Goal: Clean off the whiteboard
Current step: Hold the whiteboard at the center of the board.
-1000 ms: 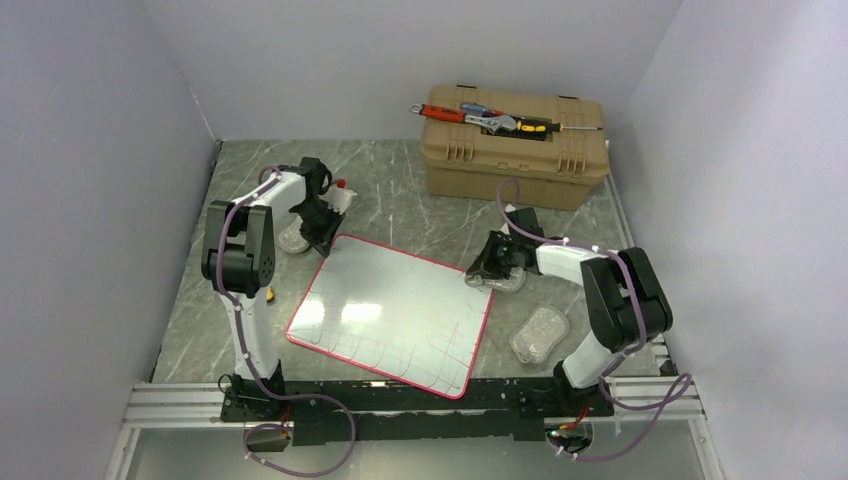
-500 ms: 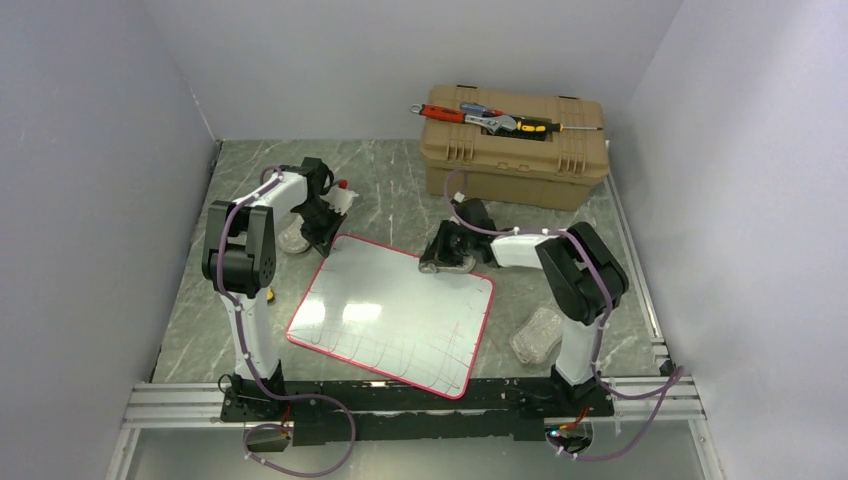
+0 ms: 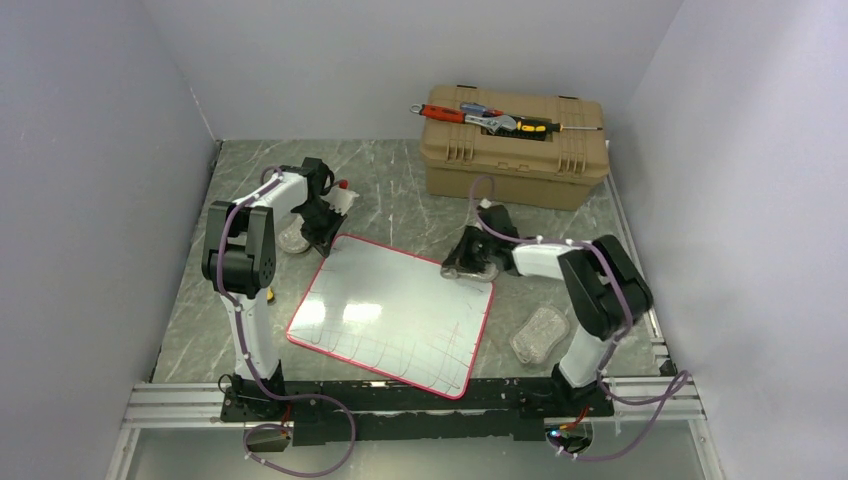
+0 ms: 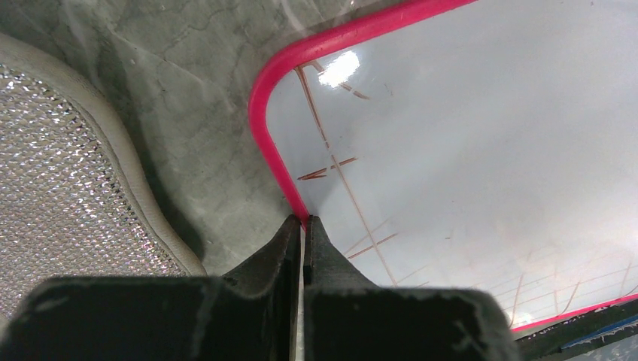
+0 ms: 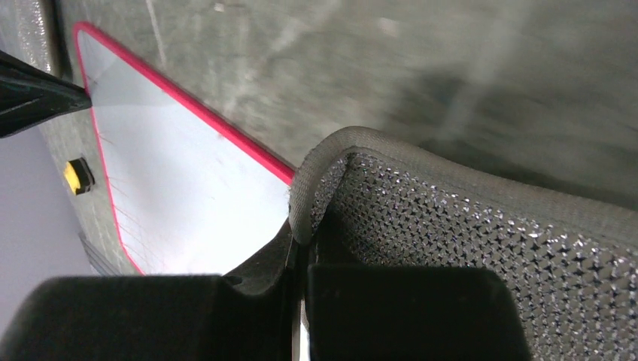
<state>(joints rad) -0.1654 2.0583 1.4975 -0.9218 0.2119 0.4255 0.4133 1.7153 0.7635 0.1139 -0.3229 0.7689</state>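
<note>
Pinching the whiteboard (image 3: 390,310) at eleven o'clock, the left gripper (image 4: 303,226) faced the right gripper (image 5: 301,244), clamped on a mesh pad (image 5: 451,248) at two o'clock.

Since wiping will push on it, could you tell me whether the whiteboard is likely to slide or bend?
Probably stiff: the whiteboard lies flat. It may slide on the smooth table, though the left hand pinching its rim should steady it.
</note>
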